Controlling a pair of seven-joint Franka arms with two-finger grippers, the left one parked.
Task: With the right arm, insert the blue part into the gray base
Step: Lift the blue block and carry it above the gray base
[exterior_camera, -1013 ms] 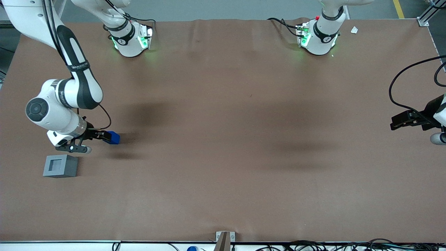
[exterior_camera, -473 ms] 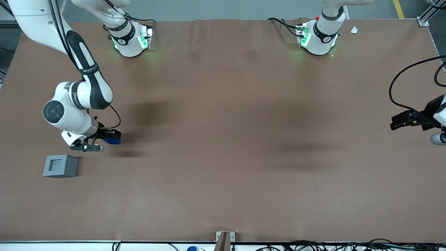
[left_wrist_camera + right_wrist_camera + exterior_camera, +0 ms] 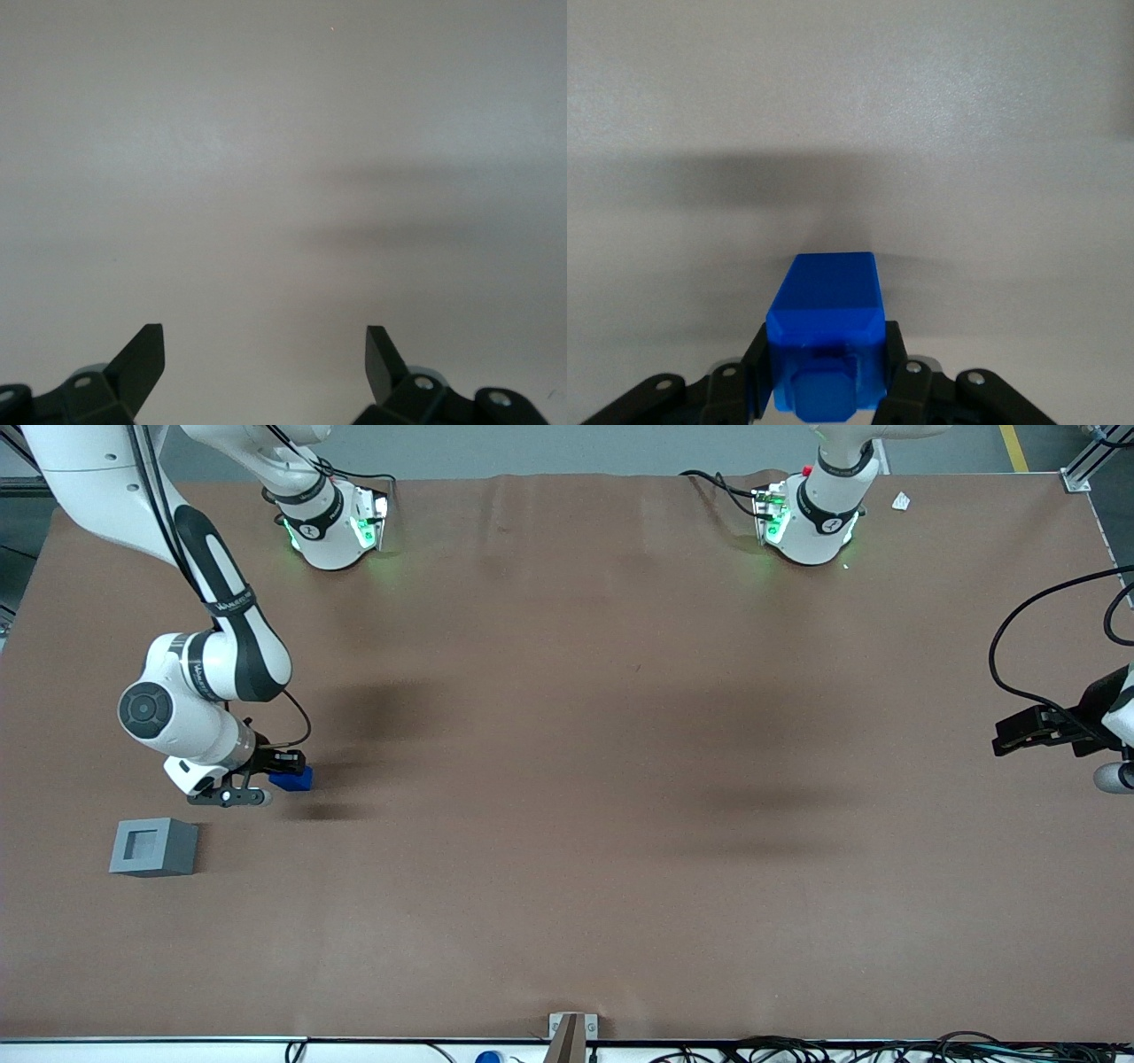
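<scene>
Front view first, from the near edge of the table: the gray base (image 3: pixel 152 848) stands on the brown table cover (image 3: pixel 567 824) toward the working arm's end, with its square recess facing up and nothing in it. It is the task thing nearest to this camera.

A little farther from the camera than the base, and somewhat more toward the middle of the table, hangs the gripper (image 3: pixel 282 765) of the right arm (image 3: pixel 190 691). Its fingers are closed narrowly on the blue part (image 3: pixel 292 780). In the right wrist view the two black fingers (image 3: pixel 897 354) press the sides of the blue part (image 3: pixel 826 341), and its small stub points toward the camera of the wrist. I judge the part to be still resting on the cover, though a shadow lies apart from it, and I cannot be sure of this.

The relation that matters: the base lies apart from the gripper, nearer to the front camera and more toward the working arm's end. So I think the coming move must carry the part that way until it is above the recess, and then go down. Whether the stub is turned correctly for the recess, I cannot tell.
</scene>
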